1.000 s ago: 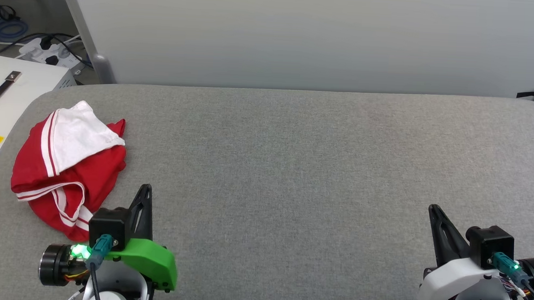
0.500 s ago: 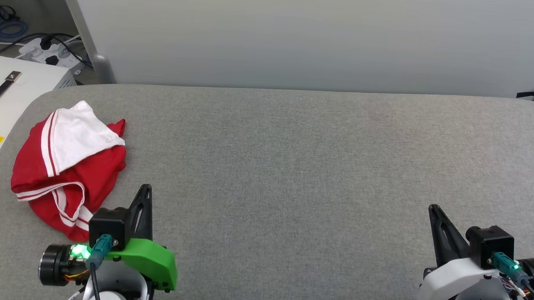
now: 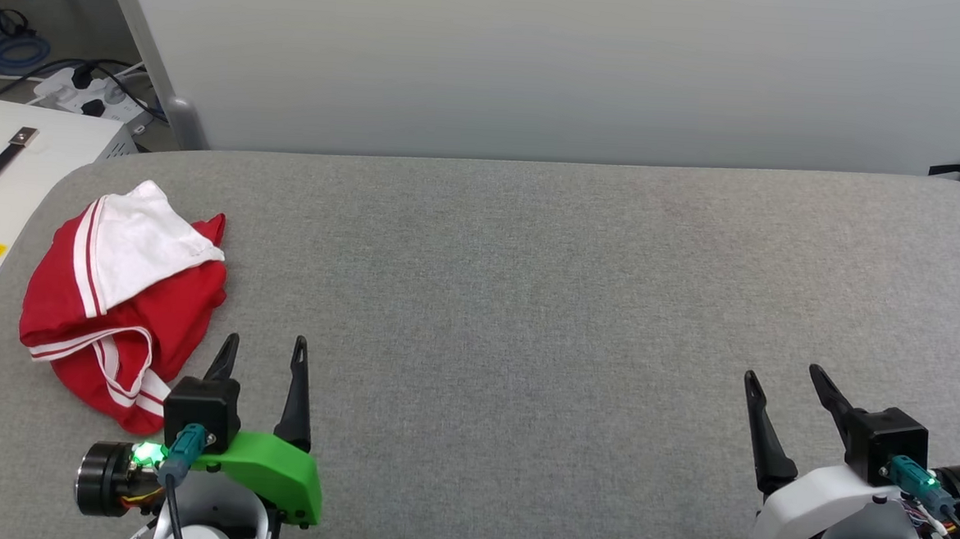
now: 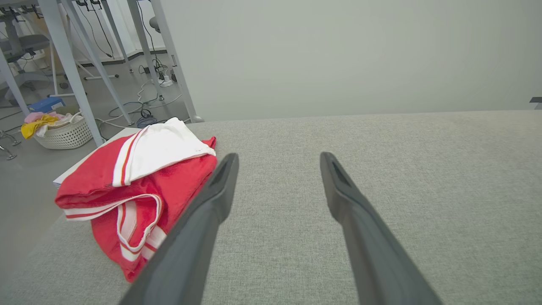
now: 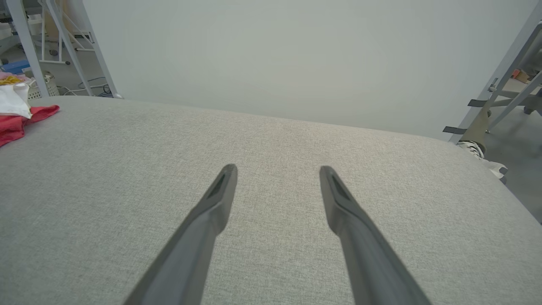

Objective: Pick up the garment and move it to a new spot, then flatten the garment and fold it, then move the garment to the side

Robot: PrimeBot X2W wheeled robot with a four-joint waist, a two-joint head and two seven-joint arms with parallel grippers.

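Your left tool (image 4: pixel 278 156) has its fingers spread over the grey surface (image 4: pixel 402 148). You see the garment (image 4: pixel 139 186) bunched at left, white sleeve on top, partly behind one finger. White basket (image 4: pixel 63 134) on the floor beyond.

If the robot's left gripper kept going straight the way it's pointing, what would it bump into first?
The left gripper might meet the grey table top first or skim over it to the pale wall; depth is unclear, so I can't tell which. The red garment lies left of its line.
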